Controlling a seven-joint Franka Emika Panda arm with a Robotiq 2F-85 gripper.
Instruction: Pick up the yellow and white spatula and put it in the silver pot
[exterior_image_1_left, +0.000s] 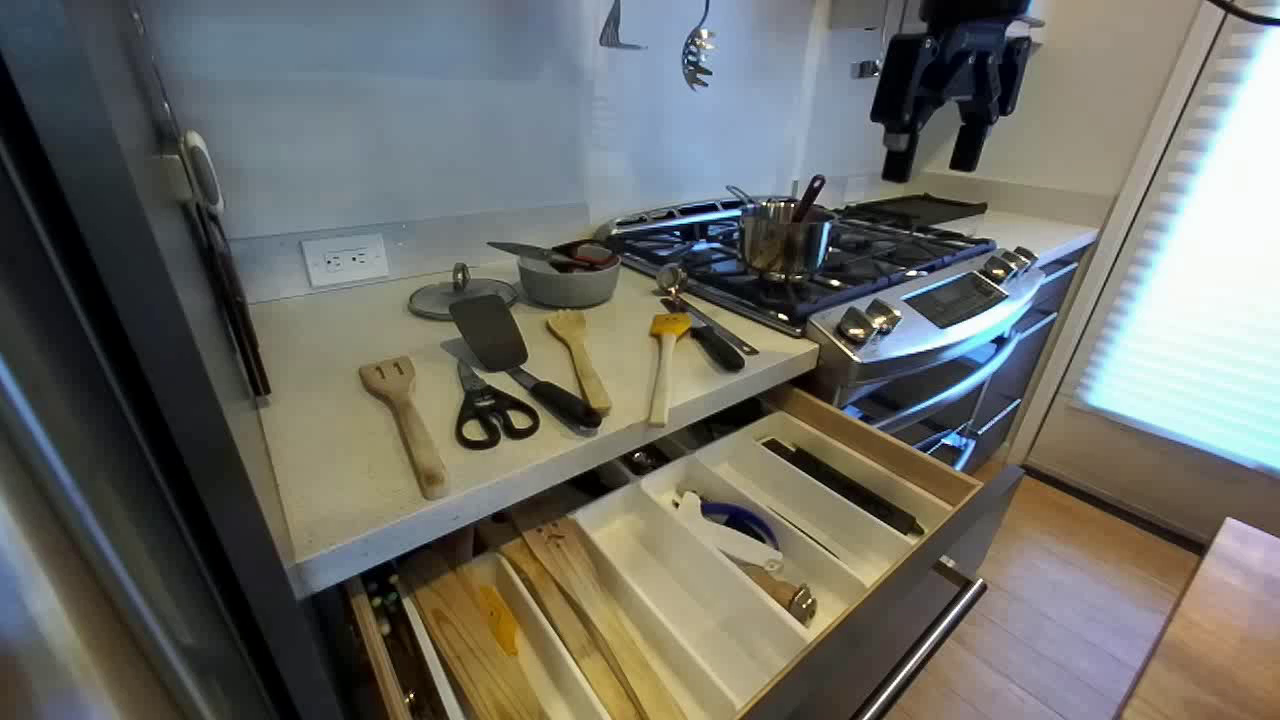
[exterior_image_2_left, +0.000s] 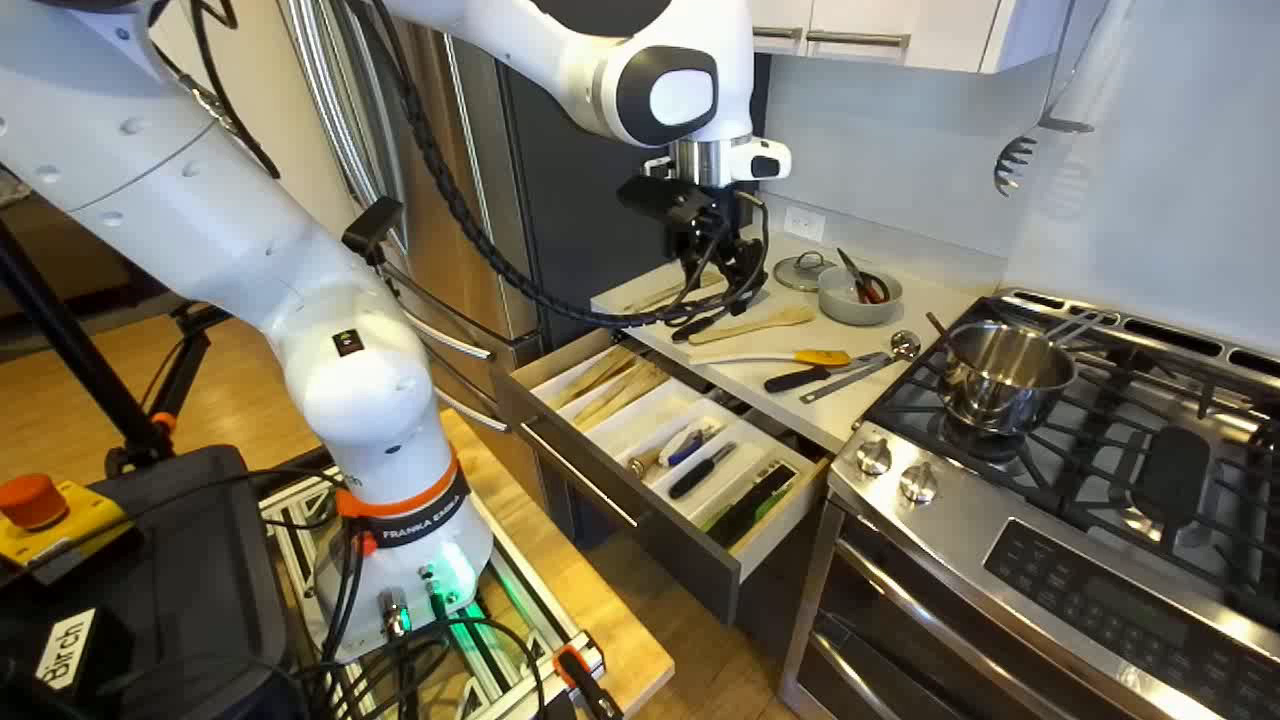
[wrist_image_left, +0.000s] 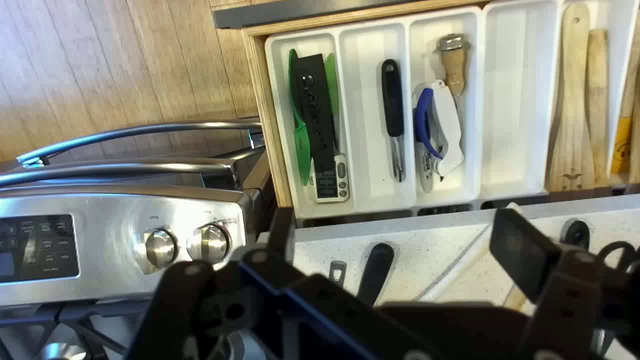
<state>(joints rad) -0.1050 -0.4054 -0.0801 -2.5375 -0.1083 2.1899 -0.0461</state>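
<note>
End effector (wrist_image_left: 398, 234) gapes wide, empty, clear of the yellow-white spatula (exterior_image_1_left: 664, 376) at the counter edge (exterior_image_1_left: 555, 470).

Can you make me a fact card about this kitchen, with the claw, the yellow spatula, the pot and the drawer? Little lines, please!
Claw: open, empty, in the air
Pot: silver, on the stove
Yellow spatula: on the counter, white handle, not yet in the pot
Drawer: pulled open
Scissors: black handles, on the counter
</note>
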